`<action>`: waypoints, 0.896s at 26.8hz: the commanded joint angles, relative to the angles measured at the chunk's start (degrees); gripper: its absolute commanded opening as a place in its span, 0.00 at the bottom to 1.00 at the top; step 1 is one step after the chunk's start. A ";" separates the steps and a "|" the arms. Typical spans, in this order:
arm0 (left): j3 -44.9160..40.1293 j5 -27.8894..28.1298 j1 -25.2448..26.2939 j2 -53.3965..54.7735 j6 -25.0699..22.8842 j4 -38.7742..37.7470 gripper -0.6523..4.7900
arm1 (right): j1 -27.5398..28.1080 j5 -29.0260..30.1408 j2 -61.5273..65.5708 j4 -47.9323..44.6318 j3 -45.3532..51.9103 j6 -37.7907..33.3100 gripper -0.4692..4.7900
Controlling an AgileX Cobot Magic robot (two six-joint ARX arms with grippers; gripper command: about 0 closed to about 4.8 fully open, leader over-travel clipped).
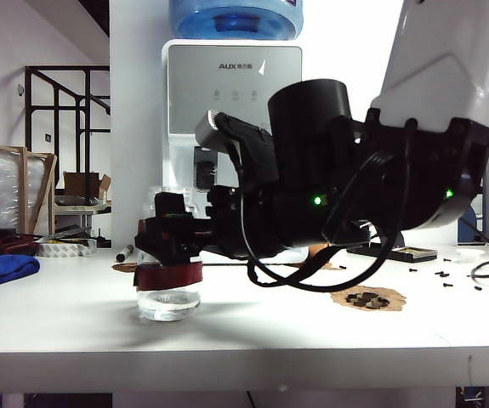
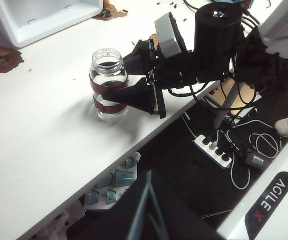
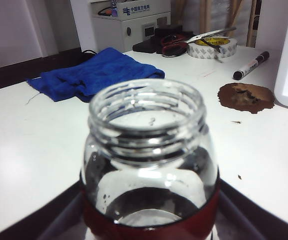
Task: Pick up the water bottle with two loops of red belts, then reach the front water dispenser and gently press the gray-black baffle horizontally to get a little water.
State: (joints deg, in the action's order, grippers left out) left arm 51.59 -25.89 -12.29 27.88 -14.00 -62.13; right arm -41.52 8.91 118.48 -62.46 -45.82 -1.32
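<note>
The water bottle (image 1: pixel 169 293) (image 2: pixel 107 67) (image 3: pixel 149 150), clear glass with two dark red bands and a little water, stands on the white table (image 1: pixel 57 314) near its front edge. My right gripper (image 1: pixel 166 255) (image 2: pixel 113 77) (image 3: pixel 149 210) reaches in level, one black finger pressed to each side at the bands. The water dispenser (image 1: pixel 231 85) (image 2: pixel 38 17) stands behind with its blue jug (image 1: pixel 235 17). One dark lever (image 1: pixel 203 166) shows, the gray-black baffle, just above my right gripper. My left gripper (image 2: pixel 146 210) is only a dark blur over the table's front edge.
A blue cloth (image 1: pixel 2 270) (image 3: pixel 93 77) lies far left, with a tape roll (image 3: pixel 211 47), scissors and a marker (image 3: pixel 251 65) behind. Brown patches (image 1: pixel 367 297) (image 2: pixel 1 57) mark the table. A power strip (image 2: pixel 214 150) and cables lie below the edge.
</note>
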 commanded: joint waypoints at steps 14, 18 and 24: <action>0.48 -0.28 -0.04 0.15 -1.66 -2.16 0.11 | -0.44 4.33 -0.31 0.15 -0.15 -0.20 0.84; 0.48 -0.26 -0.04 0.15 -1.68 -2.16 0.11 | -0.50 4.42 -0.92 0.20 -0.15 -0.17 0.97; 0.48 -0.26 -0.04 0.13 -1.66 -3.04 0.11 | -0.50 3.85 -1.86 2.23 -0.15 0.13 1.00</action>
State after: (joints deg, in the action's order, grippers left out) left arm 51.62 -25.89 -12.29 27.88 -15.31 -65.43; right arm -41.78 13.08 117.10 -61.36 -45.82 -1.30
